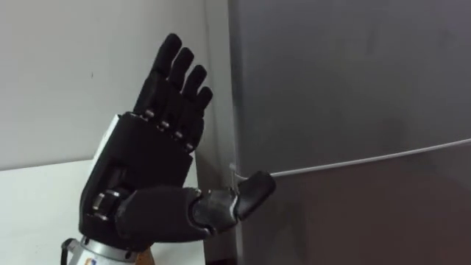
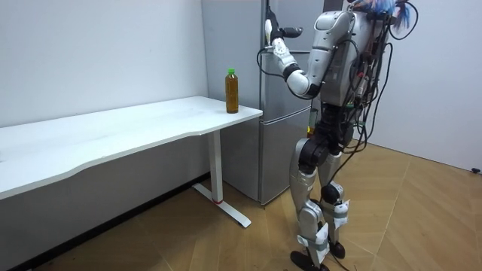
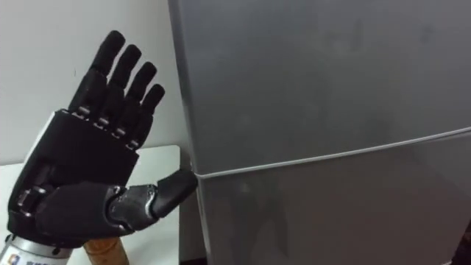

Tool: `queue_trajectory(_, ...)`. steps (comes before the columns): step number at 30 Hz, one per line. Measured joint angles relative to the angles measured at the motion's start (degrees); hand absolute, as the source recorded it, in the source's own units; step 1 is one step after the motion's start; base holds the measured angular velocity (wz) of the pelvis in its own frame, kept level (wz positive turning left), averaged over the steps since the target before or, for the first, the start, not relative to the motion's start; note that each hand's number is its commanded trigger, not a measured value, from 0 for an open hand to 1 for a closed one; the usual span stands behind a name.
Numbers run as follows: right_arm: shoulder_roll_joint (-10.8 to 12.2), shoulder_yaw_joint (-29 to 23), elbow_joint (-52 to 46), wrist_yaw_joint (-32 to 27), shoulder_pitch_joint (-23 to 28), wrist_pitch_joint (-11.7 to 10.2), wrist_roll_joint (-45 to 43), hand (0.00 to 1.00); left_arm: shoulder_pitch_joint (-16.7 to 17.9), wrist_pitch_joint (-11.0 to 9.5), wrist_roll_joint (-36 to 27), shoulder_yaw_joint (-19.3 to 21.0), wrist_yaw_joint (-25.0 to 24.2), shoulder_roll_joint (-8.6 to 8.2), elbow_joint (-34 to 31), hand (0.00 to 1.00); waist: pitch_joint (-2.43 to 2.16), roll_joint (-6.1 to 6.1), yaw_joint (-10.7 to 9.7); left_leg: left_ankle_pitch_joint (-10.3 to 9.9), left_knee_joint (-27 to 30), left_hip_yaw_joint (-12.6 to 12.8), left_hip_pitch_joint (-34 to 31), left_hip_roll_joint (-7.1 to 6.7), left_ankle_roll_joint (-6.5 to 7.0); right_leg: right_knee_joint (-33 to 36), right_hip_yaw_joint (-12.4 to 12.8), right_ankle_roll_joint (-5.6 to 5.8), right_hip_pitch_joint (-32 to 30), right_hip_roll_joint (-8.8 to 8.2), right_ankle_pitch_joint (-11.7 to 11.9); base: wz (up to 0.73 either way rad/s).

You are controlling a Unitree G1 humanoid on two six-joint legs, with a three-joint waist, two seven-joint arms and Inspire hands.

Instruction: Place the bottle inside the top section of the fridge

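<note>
Bottle (image 2: 232, 90): upright at the worktop (image 2: 151, 124) corner nearest the fridge (image 2: 282, 158), held by nothing. Lower than the left hand (image 1: 140, 169) and apart from it, off toward the room view's left (brown bit under the wrist in the eye views probably its top, can't confirm).

Left hand: raised and empty, fingers (image 1: 176, 73) straight and spread. Thumb tip (image 1: 254, 188) short of the fridge, only overlapping its left edge in the eye views, right at the seam (image 1: 368, 158) between upper door (image 1: 346, 88) and lower door (image 1: 353, 221).

Step in hand, by the look of it: opening the upper door. To do it well:
- Hook fingertips behind the door edge above the seam, not on it.
- Pull outward along the hinge arc, steady, no jerk.
- Swing wide enough to clear the arm.
- Keep the elbow off the bottle.

Then down for the grab.
</note>
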Motion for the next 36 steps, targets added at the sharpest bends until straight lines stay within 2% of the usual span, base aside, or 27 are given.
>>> queue_trajectory(1,0.0,0.8,0.0,-0.2,0.0,0.0,0.6,0.0,0.0,0.2,-0.6,-1.1,-0.5,0.0,0.0,0.0,0.0,0.0,0.0,0.0,0.0,0.0,0.1,0.01,0.0,0.0,0.0,0.0,0.1,-0.01,0.0,0.0)
queue_trajectory(6,-0.2,2.2,0.8,-0.3,-0.9,0.0,1.1,0.0,0.0,0.2,-1.6,-1.8,-2.0,-1.26,0.7,0.0,0.32,-0.05,0.1,0.0,0.1,-0.2,0.2,-0.02,0.03,-0.1,-0.3,0.0,0.1,-0.06,0.0,0.03)
queue_trajectory(10,-0.2,3.0,0.8,-0.1,-1.0,0.0,1.3,0.0,0.0,0.0,-1.6,-2.0,-2.8,-1.53,1.0,0.0,0.65,-0.24,0.1,0.0,0.2,-0.2,0.2,-0.04,0.03,-0.1,-0.3,0.0,0.1,-0.04,0.0,0.0)
queue_trajectory(14,-0.4,3.3,0.8,0.5,-1.1,0.0,1.3,0.0,0.0,0.0,-1.6,-2.3,-2.9,-1.97,1.5,0.0,0.69,-0.29,0.1,0.0,0.2,-0.1,0.1,-0.07,0.03,-0.2,-0.2,0.01,0.1,-0.06,0.0,0.0)
queue_trajectory(16,-0.7,4.0,0.8,1.0,-1.1,0.0,1.9,0.0,0.0,-1.2,-1.7,-3.1,-3.0,-2.11,3.5,0.0,0.68,-0.25,0.1,0.0,0.2,-0.1,0.2,-0.07,0.03,-0.2,-0.1,0.01,0.1,0.02,0.0,0.0)
queue_trajectory(19,-0.8,4.3,0.8,1.2,-1.1,0.0,2.6,0.0,0.0,-1.4,-1.7,-3.3,-3.0,-2.14,5.1,0.0,0.66,-0.21,0.2,0.0,0.2,-0.1,0.1,-0.07,0.03,-0.1,-0.1,0.01,0.1,0.05,0.0,0.0)
queue_trajectory(20,-0.8,4.3,0.8,1.2,-1.1,0.0,2.7,0.0,0.0,-1.4,-1.7,-3.4,-3.0,-2.13,5.3,0.75,0.66,-0.21,0.2,0.0,0.2,-0.1,0.1,-0.07,0.03,-0.1,-0.1,0.01,0.1,0.05,0.0,0.0)
queue_trajectory(21,-0.8,4.3,0.8,1.2,-1.1,0.0,3.0,0.0,0.1,-1.3,-1.7,-3.4,-3.0,-2.13,5.6,1.0,0.65,-0.21,0.2,0.0,0.2,-0.1,0.1,-0.07,0.03,-0.1,-0.1,0.01,0.1,0.05,0.0,0.0)
queue_trajectory(27,-0.8,4.4,0.8,1.8,-1.0,0.0,3.2,0.0,0.5,-1.9,-1.7,-3.0,-2.2,-2.22,7.0,1.0,0.58,-0.16,0.3,0.0,0.2,-0.1,0.1,-0.07,0.06,-0.1,-0.2,0.01,0.1,0.08,0.0,0.01)
queue_trajectory(31,-0.8,4.7,0.8,1.8,-1.0,0.0,3.2,0.0,0.7,-2.4,-1.7,-2.3,-1.2,-2.47,7.8,1.0,0.18,0.03,0.5,0.0,0.2,-0.1,0.0,-0.1,0.07,-0.1,-0.3,0.03,0.1,0.05,0.0,0.02)
queue_trajectory(36,-0.8,4.9,0.8,1.8,-1.1,0.0,3.2,0.0,0.7,-2.5,-2.5,-3.4,-1.6,-2.5,7.8,1.0,0.14,-0.03,0.4,0.1,0.2,-0.1,0.1,-0.12,0.07,0.1,-0.2,0.07,0.3,0.03,0.0,0.0)
